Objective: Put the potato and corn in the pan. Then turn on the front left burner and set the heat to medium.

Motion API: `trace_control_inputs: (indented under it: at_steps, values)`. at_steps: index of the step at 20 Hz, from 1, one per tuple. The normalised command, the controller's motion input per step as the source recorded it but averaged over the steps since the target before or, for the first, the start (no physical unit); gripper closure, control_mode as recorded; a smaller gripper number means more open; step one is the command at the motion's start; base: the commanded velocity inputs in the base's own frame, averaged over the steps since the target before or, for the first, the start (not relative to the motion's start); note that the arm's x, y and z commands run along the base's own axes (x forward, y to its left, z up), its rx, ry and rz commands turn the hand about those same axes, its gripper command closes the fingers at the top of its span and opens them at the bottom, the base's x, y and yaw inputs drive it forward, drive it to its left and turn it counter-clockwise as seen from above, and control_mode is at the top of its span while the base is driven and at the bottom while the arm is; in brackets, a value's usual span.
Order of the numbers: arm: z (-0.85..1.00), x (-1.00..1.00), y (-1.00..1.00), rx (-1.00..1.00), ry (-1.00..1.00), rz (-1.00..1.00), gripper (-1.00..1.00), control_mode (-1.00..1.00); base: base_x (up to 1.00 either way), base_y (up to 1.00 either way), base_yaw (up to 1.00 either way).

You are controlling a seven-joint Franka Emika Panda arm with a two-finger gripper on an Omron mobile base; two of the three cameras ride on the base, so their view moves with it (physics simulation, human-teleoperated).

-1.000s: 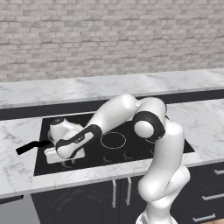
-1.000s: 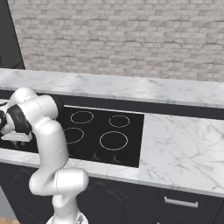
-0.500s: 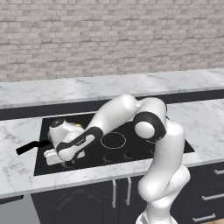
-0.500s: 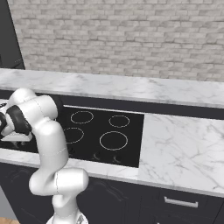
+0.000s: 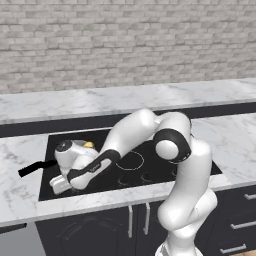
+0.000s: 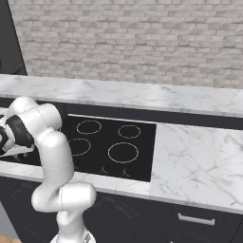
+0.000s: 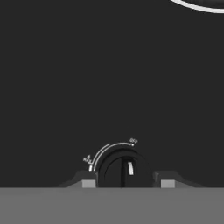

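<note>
Fingers (image 7: 124,183) of ours straddle the burner knob (image 7: 122,170), partly open; whether they pinch it we cannot tell. Corn (image 5: 88,145) peeks behind the wrist. We judge the knob rigid, best gripped across its sides.

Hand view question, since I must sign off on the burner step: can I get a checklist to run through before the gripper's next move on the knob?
1. Knob sits between the fingertips: ok.
2. Fingers touching the knob: cannot tell.
3. Gripper low over the cooktop's front left corner: ok.
4. Knob's white marker near the off label; medium heat set: not ok.
5. Corn in the pan: ok, a yellow bit shows behind the arm.
6. Potato in the pan: cannot tell, hidden.
</note>
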Motion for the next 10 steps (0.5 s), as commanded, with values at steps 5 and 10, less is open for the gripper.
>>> trace_control_inputs:
  at_steps: [5,10]
  values:
    - [-0.34,0.00,-0.19,-0.17,-0.02,0.29,1.00,-1.00,0.00,0.00,0.00]
    - [-0.44,0.00,-0.38,-0.20,-0.02,0.45,1.00,-1.00,0.00,0.00,0.00]
